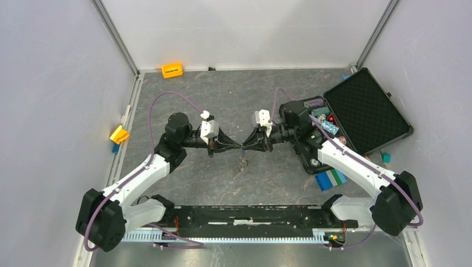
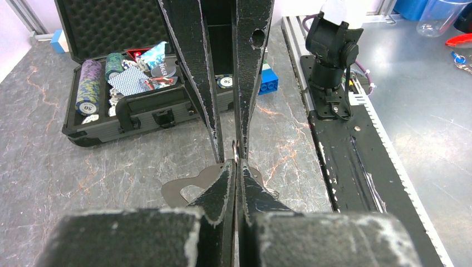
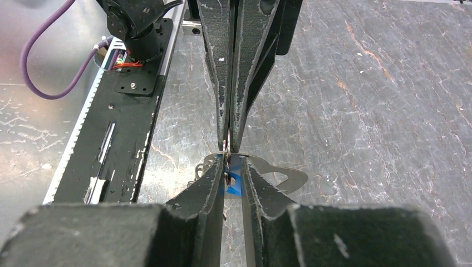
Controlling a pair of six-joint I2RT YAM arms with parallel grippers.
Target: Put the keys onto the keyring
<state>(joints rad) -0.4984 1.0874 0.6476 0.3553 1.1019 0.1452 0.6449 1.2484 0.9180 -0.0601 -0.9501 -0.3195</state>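
Nearest us, we count one keyring (image 3: 278, 177) hanging above the bench (image 1: 222, 94), one blue-tagged key (image 3: 234, 186) by it, at six o'clock from two meeting claws: left claw (image 2: 236, 164) pressed together, right claw (image 3: 232, 163) narrowly parted, whose grip we cannot tell.

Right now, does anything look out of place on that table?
Yes: a yellow block lies askew off the left edge of the table, and an orange block sits alone against the back wall.

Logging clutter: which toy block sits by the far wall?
The orange block, at the back wall; the yellow block is at the left edge, the blue-and-white block beside the case.
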